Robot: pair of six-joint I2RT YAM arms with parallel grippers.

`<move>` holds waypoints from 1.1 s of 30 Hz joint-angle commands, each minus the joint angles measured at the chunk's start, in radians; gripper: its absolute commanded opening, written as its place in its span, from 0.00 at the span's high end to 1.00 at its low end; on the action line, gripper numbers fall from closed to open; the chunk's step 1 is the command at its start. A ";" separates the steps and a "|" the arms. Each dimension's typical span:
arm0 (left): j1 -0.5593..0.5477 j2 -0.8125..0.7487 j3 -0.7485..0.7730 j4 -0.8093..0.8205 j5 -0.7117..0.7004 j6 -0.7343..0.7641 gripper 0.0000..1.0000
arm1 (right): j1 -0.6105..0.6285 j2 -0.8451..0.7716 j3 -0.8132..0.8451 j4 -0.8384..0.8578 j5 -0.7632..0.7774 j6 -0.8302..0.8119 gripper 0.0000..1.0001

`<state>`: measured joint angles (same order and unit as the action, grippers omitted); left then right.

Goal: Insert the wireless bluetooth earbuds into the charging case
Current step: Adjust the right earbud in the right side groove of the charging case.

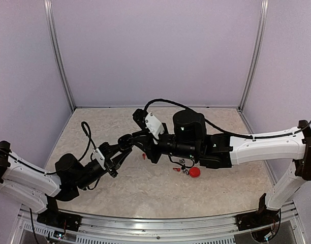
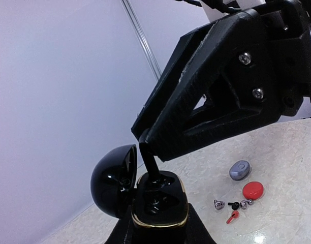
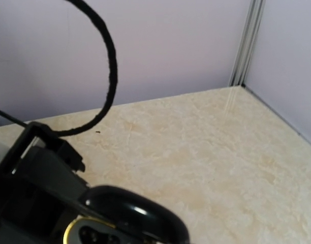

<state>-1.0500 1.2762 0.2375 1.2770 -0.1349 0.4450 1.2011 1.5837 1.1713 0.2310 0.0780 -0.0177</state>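
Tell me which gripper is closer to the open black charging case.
Left. The left gripper is clamped on the open black charging case; the right gripper sits just above it, pinching a black earbud that dips into it.

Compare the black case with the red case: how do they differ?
The black case is glossy with a gold rim; the red case is plain red. The black case is open, a black earbud poking into it; the red case is shut. The black case is held by the left end effector; the red case lies on the table. Both are rounded.
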 commanded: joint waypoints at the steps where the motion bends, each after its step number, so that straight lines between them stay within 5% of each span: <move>1: -0.042 0.001 0.062 0.185 0.098 -0.005 1.00 | -0.022 0.021 -0.051 0.030 0.065 -0.088 1.00; 18: -0.042 0.017 0.090 0.160 0.125 0.009 1.00 | -0.002 0.015 -0.109 0.050 0.122 -0.310 1.00; 33: -0.040 0.009 0.090 0.132 0.175 0.020 1.00 | -0.034 -0.023 -0.085 0.013 0.065 -0.245 0.93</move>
<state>-1.0527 1.3106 0.2810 1.2938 -0.1329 0.4393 1.2087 1.5608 1.0912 0.3401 0.1127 -0.2913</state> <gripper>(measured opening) 0.236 0.154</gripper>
